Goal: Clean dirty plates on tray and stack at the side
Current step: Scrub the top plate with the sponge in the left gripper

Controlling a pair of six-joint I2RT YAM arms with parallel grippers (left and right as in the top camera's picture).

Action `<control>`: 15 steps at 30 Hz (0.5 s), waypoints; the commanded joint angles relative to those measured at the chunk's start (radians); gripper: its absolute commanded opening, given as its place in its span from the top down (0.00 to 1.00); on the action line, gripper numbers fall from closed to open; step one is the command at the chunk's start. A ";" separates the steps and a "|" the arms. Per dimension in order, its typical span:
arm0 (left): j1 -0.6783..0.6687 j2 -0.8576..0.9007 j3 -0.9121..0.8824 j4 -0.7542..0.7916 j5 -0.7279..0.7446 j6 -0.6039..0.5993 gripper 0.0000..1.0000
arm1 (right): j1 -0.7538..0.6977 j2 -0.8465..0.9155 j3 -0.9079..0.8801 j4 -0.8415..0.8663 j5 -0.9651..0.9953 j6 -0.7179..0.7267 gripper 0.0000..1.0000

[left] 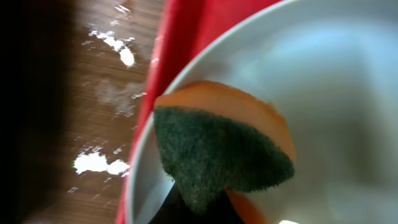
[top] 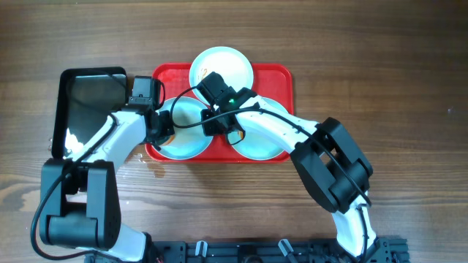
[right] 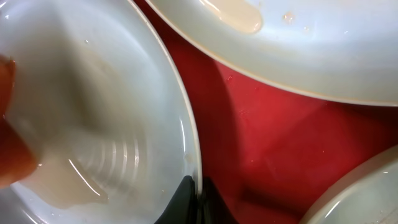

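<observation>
Three pale plates sit on the red tray [top: 278, 77]: one at the back [top: 221, 64], one front left [top: 187, 131], one front right [top: 259, 142]. My left gripper [top: 164, 128] is shut on an orange sponge with a green scouring face [left: 217, 149], pressed into the front-left plate [left: 336, 93] near its left rim. My right gripper [top: 219, 120] is shut on that same plate's right rim [right: 193, 168], one finger inside, one outside. The back plate [right: 311, 43] shows a creamy smear in the right wrist view.
A glossy black tray [top: 91, 95] lies left of the red tray. White wet spots [left: 99, 163] mark the wooden table [top: 409, 73] beside the red tray's left edge. The right arm reaches across the front-right plate.
</observation>
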 commanded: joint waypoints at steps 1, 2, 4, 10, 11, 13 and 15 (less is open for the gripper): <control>0.010 -0.051 0.100 -0.045 -0.033 0.021 0.96 | 0.011 0.015 -0.011 -0.033 -0.027 -0.013 0.96; 0.010 -0.075 0.116 -0.037 0.063 0.022 0.96 | 0.011 0.015 -0.011 -0.033 -0.027 -0.013 0.96; 0.010 -0.087 0.116 -0.014 0.150 0.022 0.96 | 0.011 0.015 -0.011 -0.033 -0.027 -0.013 0.96; 0.009 -0.011 0.108 0.018 0.328 0.021 0.96 | 0.011 0.015 -0.011 -0.031 -0.043 -0.013 0.96; 0.009 0.012 0.108 0.027 0.341 0.017 0.96 | 0.011 0.015 -0.011 -0.031 -0.043 -0.013 0.96; 0.009 0.060 0.108 0.048 0.362 -0.013 0.96 | 0.011 0.015 -0.011 -0.031 -0.043 -0.013 0.96; 0.009 0.112 0.108 0.070 0.406 -0.013 0.96 | 0.011 0.015 -0.011 -0.031 -0.043 -0.014 0.95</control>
